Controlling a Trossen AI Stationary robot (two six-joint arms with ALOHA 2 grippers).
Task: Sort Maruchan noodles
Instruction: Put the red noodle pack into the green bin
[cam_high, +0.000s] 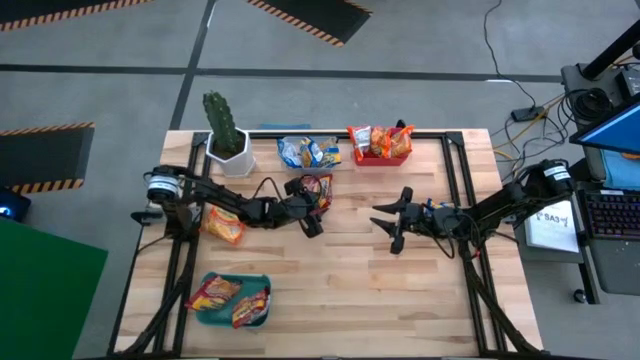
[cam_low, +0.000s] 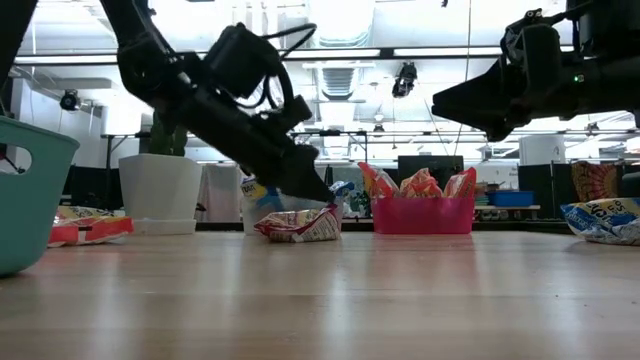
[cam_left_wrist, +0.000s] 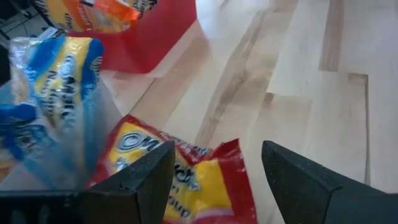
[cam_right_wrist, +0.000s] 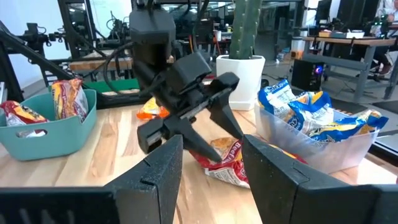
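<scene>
The left tool (cam_high: 312, 205) is down over a red-and-yellow noodle packet (cam_high: 318, 187) lying on the wooden worktop (cam_high: 340, 280) just in front of the clear bin (cam_high: 296, 163); its two fingers (cam_left_wrist: 140, 177) are spread wide and straddle the packet's near edge, and in the left wrist view the packet shows between them, though it is hard to say whether either finger actually touches the wrapper. The low view shows the packet (cam_low: 298, 225) resting flat on the wood with the tool's tip coming down onto it from above. The clear bin holds blue-and-white packets (cam_high: 310, 152), the red bin (cam_high: 380, 158) beside it holds orange-yellow packets (cam_high: 382, 141), and the teal bin (cam_high: 232, 302) near the front left corner holds two red-and-yellow packets (cam_high: 212, 292). One more orange-yellow packet (cam_high: 224, 225) lies loose on the worktop, partly under the left arm. A white pot with a green cactus (cam_high: 226, 135) stands at the back left, near the clear bin. The right tool (cam_high: 390, 221) hangs above the middle of the worktop, with a blue-and-yellow packet lying beneath its wrist, its fingers (cam_right_wrist: 158, 168) parted with nothing between them, pointing toward the left arm.
</scene>
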